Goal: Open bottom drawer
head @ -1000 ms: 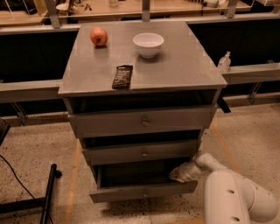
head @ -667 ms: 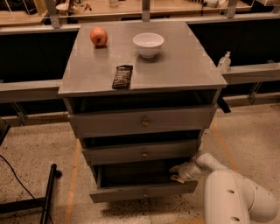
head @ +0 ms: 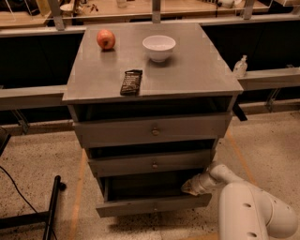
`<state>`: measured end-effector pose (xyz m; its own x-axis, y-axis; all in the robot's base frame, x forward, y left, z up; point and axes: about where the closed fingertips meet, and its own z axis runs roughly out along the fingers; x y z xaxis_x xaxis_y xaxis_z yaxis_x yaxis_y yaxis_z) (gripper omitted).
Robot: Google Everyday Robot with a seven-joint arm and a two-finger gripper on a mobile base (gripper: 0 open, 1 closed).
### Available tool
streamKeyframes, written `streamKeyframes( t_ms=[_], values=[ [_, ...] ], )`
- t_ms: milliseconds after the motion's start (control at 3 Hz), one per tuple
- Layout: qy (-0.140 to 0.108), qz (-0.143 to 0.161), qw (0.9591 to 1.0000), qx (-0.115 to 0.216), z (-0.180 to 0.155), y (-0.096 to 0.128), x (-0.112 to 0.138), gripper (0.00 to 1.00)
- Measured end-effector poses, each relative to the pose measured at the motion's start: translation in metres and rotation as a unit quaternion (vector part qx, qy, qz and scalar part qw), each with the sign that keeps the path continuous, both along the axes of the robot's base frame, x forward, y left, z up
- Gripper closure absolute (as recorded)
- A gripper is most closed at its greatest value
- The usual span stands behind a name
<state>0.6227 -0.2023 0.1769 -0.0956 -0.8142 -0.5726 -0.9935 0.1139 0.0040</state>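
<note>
Bottom drawer (head: 154, 205), the lowest front of the grey cabinet (head: 75, 93), stands pulled partway out at the foot of the frame. Its front sits forward of the two fronts above, and a dark strip of its inside shows behind its top edge. The white robot arm (head: 248, 213) comes in from the lower right corner. Its gripper (head: 191, 187) is at the right end of that dark opening, just above the drawer front and under the right end of the middle drawer (head: 122, 165). Whether the gripper is open or closed, or has hold of anything, cannot be told from this angle.

To the left, a black stand (head: 50, 211) lies on the speckled floor (head: 37, 159). Above the middle drawer, the top drawer (head: 117, 132) is the widest front, with a small round knob at its centre; both look partway open.

On the cabinet top, a dark flat packet (head: 131, 82) lies near the front edge. Farther back stand a white bowl (head: 159, 47) and, to its left, a red apple (head: 106, 39), well apart from each other. A small clear bottle (head: 240, 67) stands on the rail right of the cabinet. Behind all this runs a wooden bench (head: 108, 8).
</note>
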Motion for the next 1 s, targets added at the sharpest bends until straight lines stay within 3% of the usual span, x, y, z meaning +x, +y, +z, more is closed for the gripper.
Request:
streamKeyframes(
  t_ms=[333, 1000],
  values=[
    [0.0, 0.0, 1.0, 0.0, -0.0001, 0.0001, -0.0001, 1.0],
    [0.0, 0.0, 1.0, 0.0, -0.0002, 0.0002, -0.0001, 1.0]
  ],
)
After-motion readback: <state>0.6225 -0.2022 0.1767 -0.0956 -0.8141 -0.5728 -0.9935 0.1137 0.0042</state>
